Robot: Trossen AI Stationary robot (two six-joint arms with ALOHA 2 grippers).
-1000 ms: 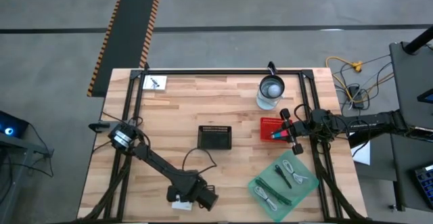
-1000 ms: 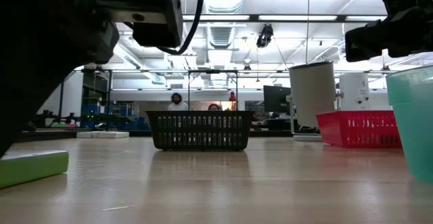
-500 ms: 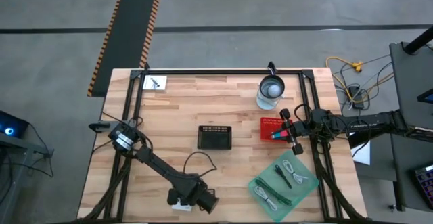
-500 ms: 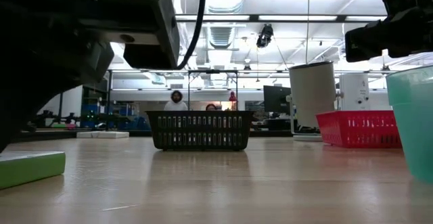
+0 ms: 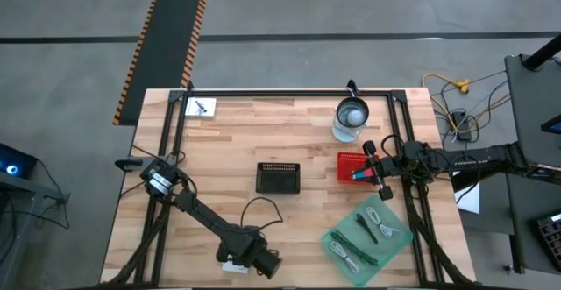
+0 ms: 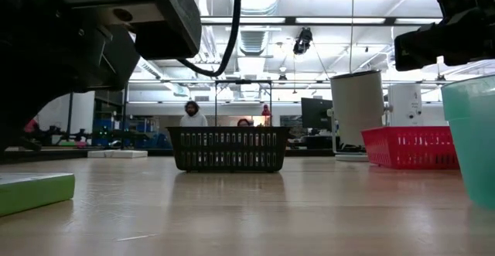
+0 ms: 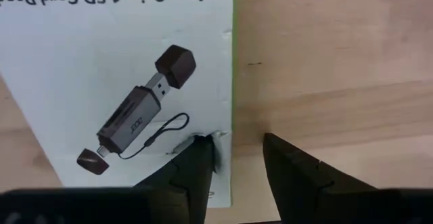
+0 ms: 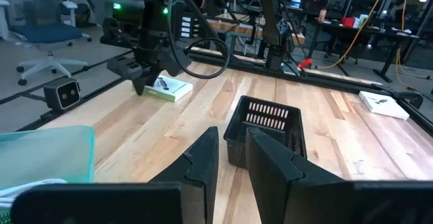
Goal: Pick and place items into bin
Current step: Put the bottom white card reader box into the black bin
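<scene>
Since the earlier frame, the left gripper (image 7: pixel 233 158) has lowered at the table's (image 5: pixel 307 211) near edge over the white card-reader box (image 7: pixel 115 68); its fingers (image 7: pixel 196 166) stand parted astride the box's edge, nothing lifted; right gripper (image 8: pixel 230 160) hangs by the red basket (image 5: pixel 351 166), fingers narrowly apart, empty; black bin (image 5: pixel 279 177) sits mid-table; white cables (image 5: pixel 379 224) lie in the green tray (image 5: pixel 337 237).

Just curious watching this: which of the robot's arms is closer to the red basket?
The right. Its end effector hangs at the red basket, over its edge. The left end effector is far off at the table's near edge, over a white box.
</scene>
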